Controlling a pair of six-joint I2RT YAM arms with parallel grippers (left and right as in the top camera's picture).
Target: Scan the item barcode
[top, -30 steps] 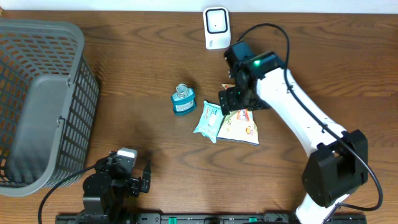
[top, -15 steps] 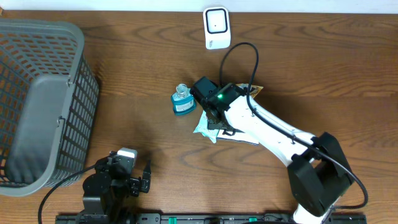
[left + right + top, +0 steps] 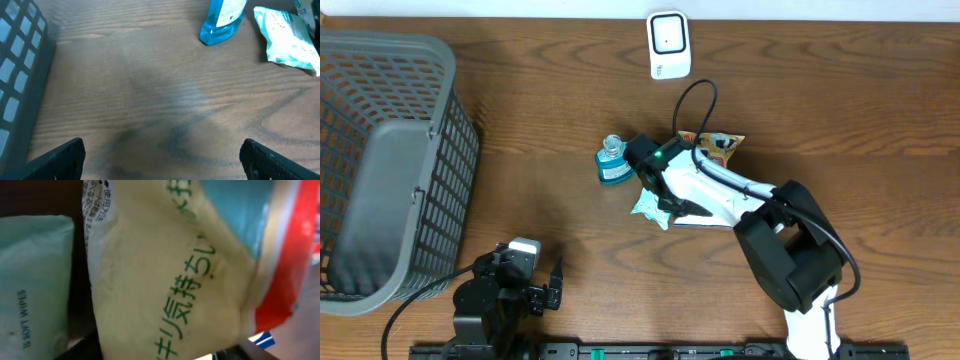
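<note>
Right hand [image 3: 685, 208] down on drain net pack [image 3: 175, 280], counter centre, just beside wipes [image 3: 30, 280]; clamped or not, cannot tell. Left hand [image 3: 162, 157] apart, idle. Pinch pack edge only, don't snag wipes, turn barcode toward scanner [image 3: 668, 45].

2 arms, seen from above. L arm [image 3: 485, 300] sits folded at the near edge – L gripper [image 3: 162, 162] jaws spread wide. R arm [image 3: 720, 190] reaches forward-left, wrist angled down – R gripper [image 3: 688, 208] jaws half open, closing or not unclear.
</note>
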